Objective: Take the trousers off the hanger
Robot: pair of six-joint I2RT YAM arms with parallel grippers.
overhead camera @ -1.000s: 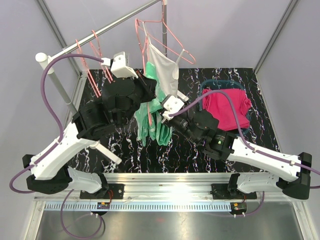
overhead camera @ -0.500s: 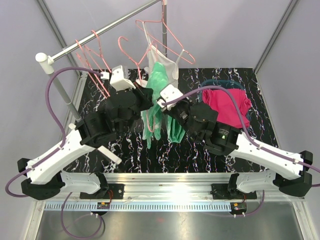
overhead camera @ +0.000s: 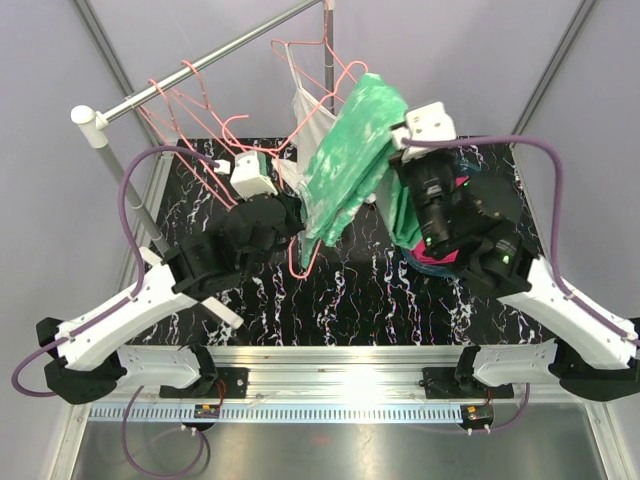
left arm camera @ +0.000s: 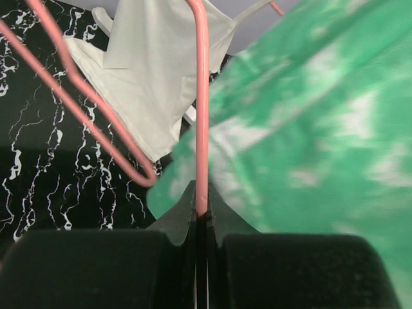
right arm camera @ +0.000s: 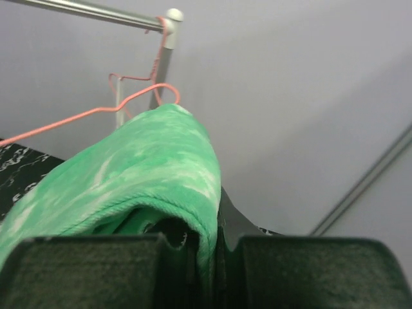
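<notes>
green trousers (right arm camera: 129,174) pinched in right gripper (right arm camera: 214,250), left gripper (left arm camera: 201,226) clamping pink hanger (left arm camera: 201,96)

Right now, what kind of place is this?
Probably a robot test booth: plain grey walls, a clothes rail over a black marbled table, and robot arms bolted at its edge.

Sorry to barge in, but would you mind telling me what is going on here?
The arms are working the green-and-white trousers off a pink hanger. The left gripper is shut on its wire; the right gripper is shut on the trousers, holding them up to the right. Their lower end hangs beside the hanger; whether it is free is unclear. A white tank top hangs on the rail.
</notes>
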